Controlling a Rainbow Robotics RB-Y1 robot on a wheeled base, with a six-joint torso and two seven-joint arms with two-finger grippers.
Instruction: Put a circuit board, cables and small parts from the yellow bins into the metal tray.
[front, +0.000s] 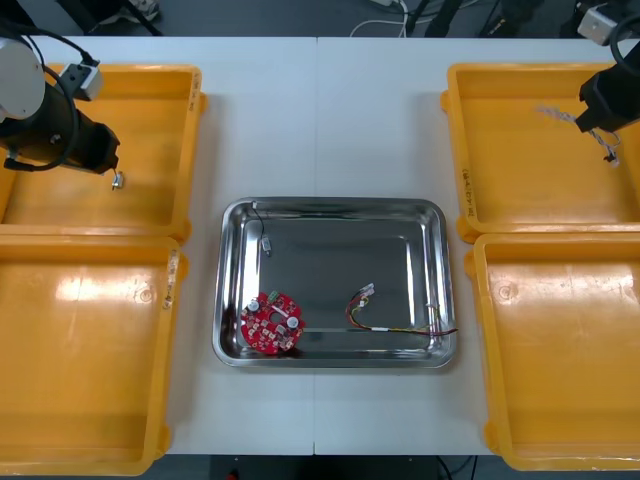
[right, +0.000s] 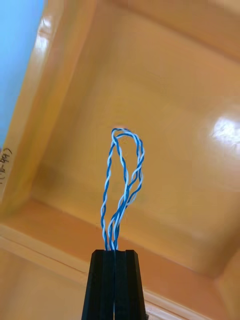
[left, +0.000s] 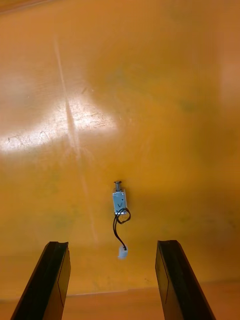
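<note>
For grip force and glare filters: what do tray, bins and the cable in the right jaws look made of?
Metal tray: polished metal, likely steel; mirror reflections. Yellow bins: glossy moulded plastic; soft highlights. Twisted blue and white cable, in the right gripper over the far right bin: plastic-insulated wires, probably; core hidden. Left gripper: open over the far left bin.

Robotics lab workbench, light table (front: 320, 110), four yellow sorting bins (front: 80, 400), shiny metal tray (front: 330, 204) holding a red circuit board (front: 272, 323)
</note>
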